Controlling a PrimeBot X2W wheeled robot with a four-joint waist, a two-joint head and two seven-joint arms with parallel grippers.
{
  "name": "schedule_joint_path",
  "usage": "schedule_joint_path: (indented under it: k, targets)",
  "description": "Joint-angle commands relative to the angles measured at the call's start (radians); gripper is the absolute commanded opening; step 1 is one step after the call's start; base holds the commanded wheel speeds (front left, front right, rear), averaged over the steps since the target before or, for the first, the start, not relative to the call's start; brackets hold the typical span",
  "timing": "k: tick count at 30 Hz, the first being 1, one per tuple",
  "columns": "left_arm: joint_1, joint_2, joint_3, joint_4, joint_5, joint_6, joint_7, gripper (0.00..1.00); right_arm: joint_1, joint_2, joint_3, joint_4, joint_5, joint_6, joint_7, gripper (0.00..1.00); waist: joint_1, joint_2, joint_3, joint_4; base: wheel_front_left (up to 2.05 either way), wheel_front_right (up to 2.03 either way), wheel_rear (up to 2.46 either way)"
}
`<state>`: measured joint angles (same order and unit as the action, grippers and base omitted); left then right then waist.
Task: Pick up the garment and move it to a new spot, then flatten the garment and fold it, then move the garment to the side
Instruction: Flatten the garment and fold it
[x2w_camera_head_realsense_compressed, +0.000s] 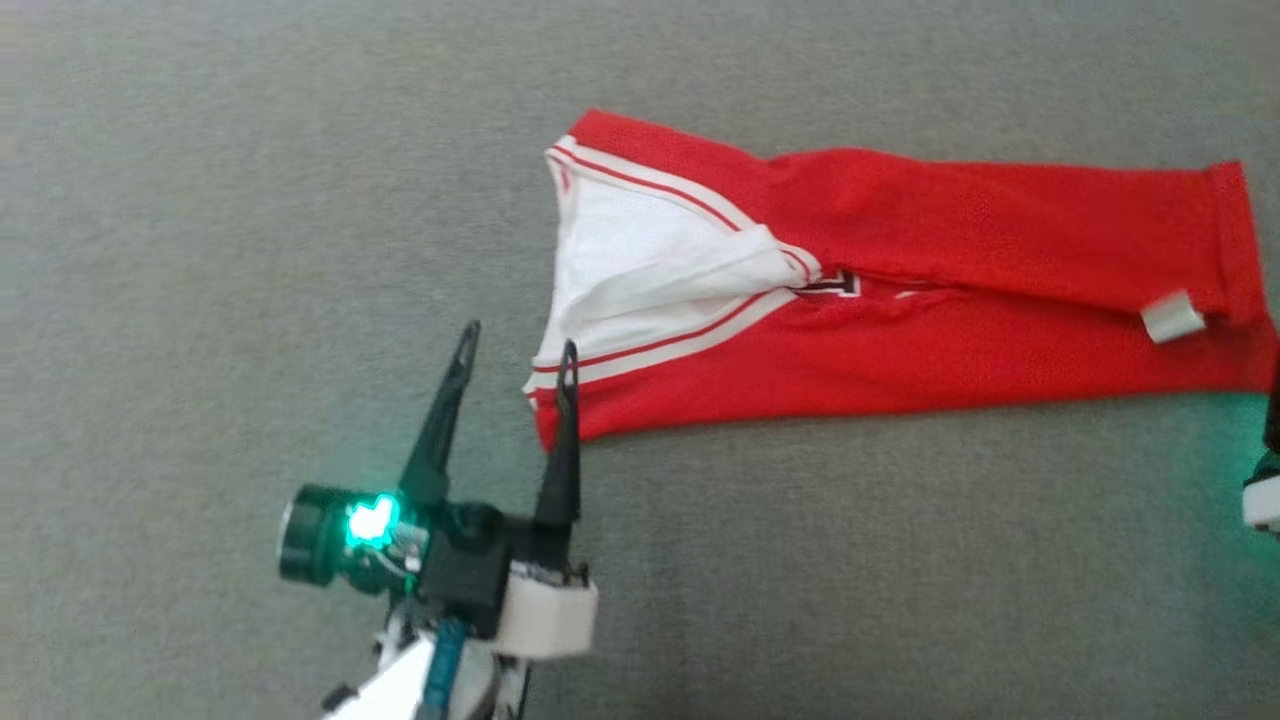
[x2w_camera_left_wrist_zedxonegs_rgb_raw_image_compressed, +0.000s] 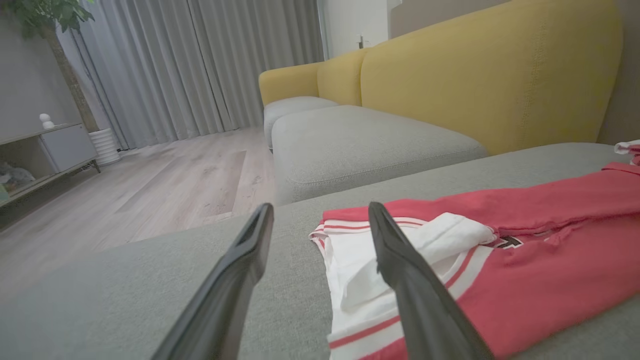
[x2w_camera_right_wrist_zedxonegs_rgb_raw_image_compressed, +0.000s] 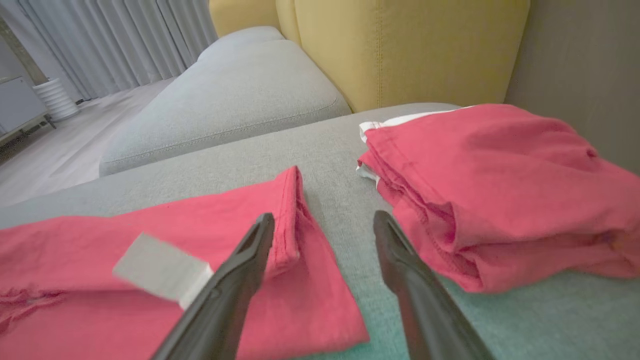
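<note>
Nearest the robot, the left gripper (x2w_camera_head_realsense_compressed: 519, 340) has its two dark fingers spread with nothing between them, one tip at the striped corner of the red jersey (x2w_camera_head_realsense_compressed: 900, 290); whether it touches the cloth I cannot tell. The right gripper (x2w_camera_right_wrist_zedxonegs_rgb_raw_image_compressed: 325, 220) is likewise spread and empty, straddling the hemmed end beside a pale label (x2w_camera_right_wrist_zedxonegs_rgb_raw_image_compressed: 160, 270). The jersey lies folded lengthwise on the grey seat cushion (x2w_camera_head_realsense_compressed: 200, 200), long axis running left to right across the head view – the white-lined, stripe-trimmed opening toward the robot's left, the hem toward its right. It looks light, limp and thin, likely to sag and slide open once lifted, so pinching through all layers at both end corners seems the safest hold. Farther off lies a second folded red pile (x2w_camera_right_wrist_zedxonegs_rgb_raw_image_compressed: 500, 200), with the yellow sofa back (x2w_camera_right_wrist_zedxonegs_rgb_raw_image_compressed: 400, 50) behind it
</note>
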<state>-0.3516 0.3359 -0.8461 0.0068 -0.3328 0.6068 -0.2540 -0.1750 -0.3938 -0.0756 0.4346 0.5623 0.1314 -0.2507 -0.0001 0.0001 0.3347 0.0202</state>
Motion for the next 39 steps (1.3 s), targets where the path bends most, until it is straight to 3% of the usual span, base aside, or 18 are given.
schedule_joint_path:
  k: [1, 8, 14, 15, 16, 18, 26, 31, 34, 39]
  targets:
    - [0.022, -0.009, 0.052, -0.032, 0.031, -0.008, -0.008, 1.00, -0.026, -0.032, 0.000, 0.002, -0.013, -0.001, 0.005, 1.00, 0.0001, -0.0001, -0.019, 0.035, 0.00, 0.00, 0.00]
    - [0.084, -0.081, 0.117, -0.034, 0.115, -0.070, -0.008, 1.00, -0.093, -0.039, -0.025, 0.171, -0.024, -0.001, 0.102, 1.00, 0.0001, -0.0001, -0.030, 0.089, 0.00, 0.00, 0.00]
    - [0.122, -0.114, 0.167, -0.036, 0.165, -0.109, -0.008, 1.00, -0.140, -0.026, -0.006, 0.314, -0.006, -0.001, 0.176, 1.00, 0.0001, -0.0001, -0.035, 0.095, 0.00, 0.00, 0.00]
    - [0.128, -0.118, 0.174, -0.036, 0.172, -0.114, -0.008, 1.00, -0.145, -0.022, 0.006, 0.321, 0.007, -0.001, 0.188, 0.84, 0.0001, -0.0001, -0.036, 0.094, 0.00, 0.00, 0.00]
    - [0.134, -0.122, 0.180, -0.035, 0.178, -0.120, -0.008, 1.00, -0.147, -0.020, 0.019, 0.322, 0.022, -0.001, 0.198, 0.47, 0.0001, -0.0001, -0.037, 0.093, 0.00, 0.00, 0.00]
    - [0.144, -0.130, 0.193, -0.033, 0.190, -0.131, -0.008, 1.00, -0.146, -0.020, 0.041, 0.313, 0.057, -0.001, 0.203, 0.00, 0.0001, -0.0001, -0.039, 0.090, 0.00, 0.00, 0.00]
    - [0.172, -0.147, 0.244, -0.031, 0.215, -0.159, -0.008, 1.00, -0.146, -0.102, 0.047, 0.287, 0.083, -0.001, 0.107, 0.00, 0.0001, -0.0001, -0.053, 0.061, 0.00, 0.00, 0.00]
    - [0.186, -0.153, 0.271, -0.030, 0.229, -0.182, -0.008, 1.00, -0.177, -0.174, 0.043, 0.236, 0.086, -0.001, 0.102, 0.00, 0.0001, -0.0001, -0.061, 0.036, 0.00, 0.00, 0.00]
    - [0.190, -0.159, 0.285, -0.027, 0.235, -0.195, -0.008, 1.00, -0.195, -0.189, 0.065, 0.134, 0.091, -0.001, 0.116, 0.00, 0.0001, -0.0001, -0.065, 0.026, 0.00, 0.00, 0.00]
    - [0.197, -0.176, 0.300, -0.018, 0.242, -0.217, -0.008, 1.00, -0.180, -0.147, 0.119, -0.114, 0.116, -0.001, 0.155, 0.00, 0.0001, -0.0001, -0.078, 0.027, 0.00, 0.00, 0.00]
